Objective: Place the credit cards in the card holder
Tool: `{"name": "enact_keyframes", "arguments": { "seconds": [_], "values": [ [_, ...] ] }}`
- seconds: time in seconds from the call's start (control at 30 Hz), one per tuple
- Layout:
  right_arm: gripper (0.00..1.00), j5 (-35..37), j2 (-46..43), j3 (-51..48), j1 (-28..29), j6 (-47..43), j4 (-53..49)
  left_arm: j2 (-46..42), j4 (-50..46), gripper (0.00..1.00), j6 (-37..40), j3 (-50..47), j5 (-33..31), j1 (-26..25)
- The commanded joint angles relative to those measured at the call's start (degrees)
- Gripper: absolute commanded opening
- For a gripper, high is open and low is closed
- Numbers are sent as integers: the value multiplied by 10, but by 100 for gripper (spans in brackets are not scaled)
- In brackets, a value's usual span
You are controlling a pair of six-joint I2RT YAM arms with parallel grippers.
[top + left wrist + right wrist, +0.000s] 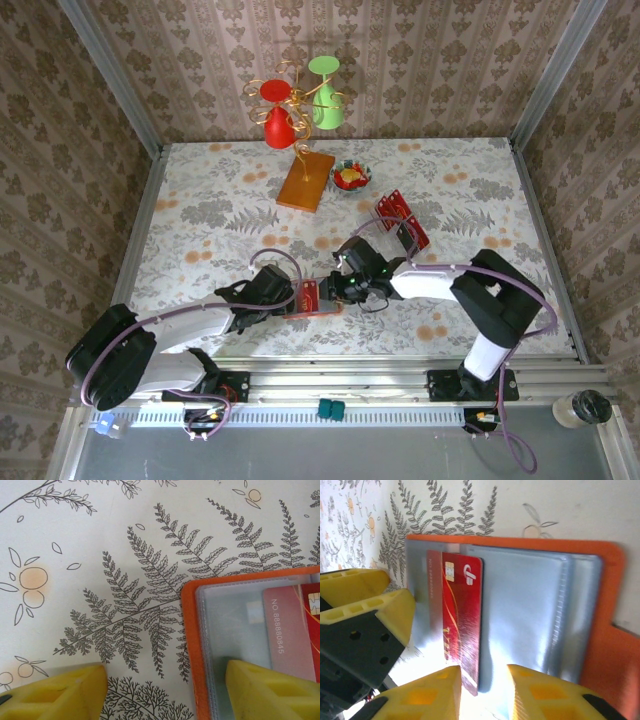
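Red credit card ends between narrowly parted right fingers; left fingers wide.

Floral-cloth table, orange card holder, red credit cards, wooden board, bowl

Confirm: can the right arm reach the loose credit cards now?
Likely yes. The loose credit cards lie on bare table just beyond the right gripper, nothing between; its parted jaws need to back off the red card in the card holder.
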Motion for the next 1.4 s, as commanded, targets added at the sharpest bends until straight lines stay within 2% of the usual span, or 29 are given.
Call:
{"name": "enact_keyframes", "arguments": {
  "seconds": [0.0,0.13,0.27,0.87,1.37],
  "values": [
    [23,19,-13,36,-5,-41,-77,25,2,66,-7,-14,26,-4],
    [9,10,7,61,-3,-47,-82,24,4,66,-9,-15,26,-4],
    [5,11,27,79,5,-45,-81,23,4,66,-7,-15,27,-4],
    [2,15,114,136,47,-32,-86,19,-7,66,-2,1,24,-4],
    [2,21,130,155,49,-15,-86,-47,-64,68,-15,-6,8,16]
  ]
}}
